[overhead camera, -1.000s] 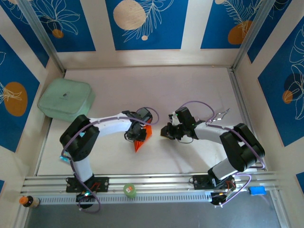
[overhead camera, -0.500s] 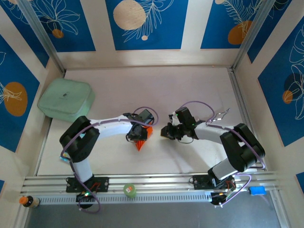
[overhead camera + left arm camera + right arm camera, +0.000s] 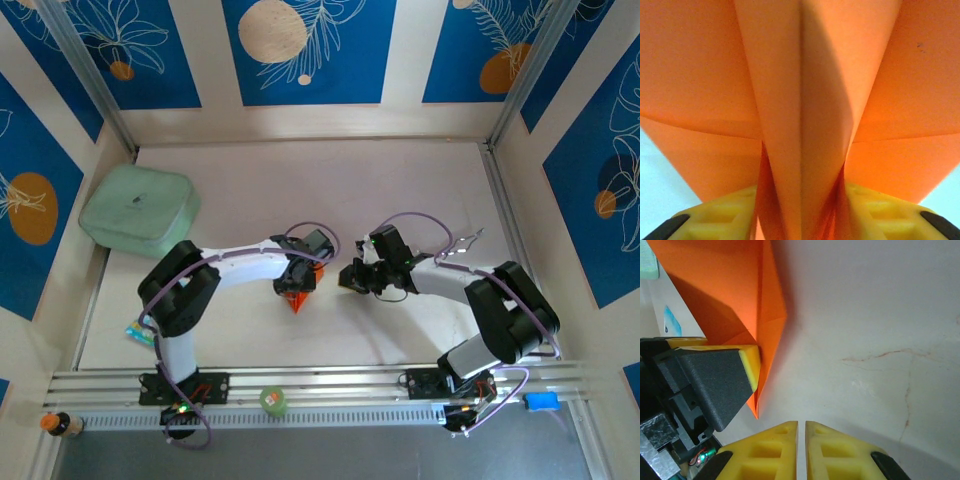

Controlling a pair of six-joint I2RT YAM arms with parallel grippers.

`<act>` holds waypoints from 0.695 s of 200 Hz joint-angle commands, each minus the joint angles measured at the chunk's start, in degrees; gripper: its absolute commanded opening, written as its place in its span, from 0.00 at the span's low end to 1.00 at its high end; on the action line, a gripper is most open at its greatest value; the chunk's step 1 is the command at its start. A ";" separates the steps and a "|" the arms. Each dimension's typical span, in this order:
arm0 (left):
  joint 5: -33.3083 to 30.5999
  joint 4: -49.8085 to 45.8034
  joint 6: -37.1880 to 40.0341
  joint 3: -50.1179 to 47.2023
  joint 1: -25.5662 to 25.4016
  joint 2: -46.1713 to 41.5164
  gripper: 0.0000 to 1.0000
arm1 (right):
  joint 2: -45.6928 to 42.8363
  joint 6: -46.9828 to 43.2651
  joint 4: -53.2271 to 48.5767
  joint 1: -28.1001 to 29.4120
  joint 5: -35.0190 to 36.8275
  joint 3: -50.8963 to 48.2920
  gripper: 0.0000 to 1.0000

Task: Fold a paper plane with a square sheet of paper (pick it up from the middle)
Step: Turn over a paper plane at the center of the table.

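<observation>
creased square sheet of thin paper (image 3: 715,75): bright orange all over, darker orange in the shaded folds
left gripper (image 3: 801,187) fingers (image 3: 725,215): yellow, black at the outer corners
right gripper (image 3: 801,424) fingers (image 3: 772,450): yellow, black further back
cushion-like square pad (image 3: 137,210): plain pale green
tabletop (image 3: 400,180): off-white, with faint reddish hairline marks
wall panels (image 3: 310,50): deep blue between cream strips, with white leaf outlines and orange and tan discs
left arm's long link (image 3: 240,266): white, with black joints and a purple cable
small round object (image 3: 273,401): green

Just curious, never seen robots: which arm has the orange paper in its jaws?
The left gripper: the folded orange paper sits between its jaws; the right gripper is shut, empty, beside it.
</observation>
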 commanded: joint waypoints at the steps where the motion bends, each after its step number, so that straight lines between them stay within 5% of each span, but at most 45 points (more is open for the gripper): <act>1: -2.49 -3.03 -1.64 1.37 -0.85 0.91 0.40 | -1.55 -0.69 -1.56 -0.35 -0.01 0.88 0.12; 139: -1.39 -4.77 -1.29 3.89 -1.17 3.68 0.42 | -2.81 -1.61 -3.80 -0.79 1.25 2.14 0.12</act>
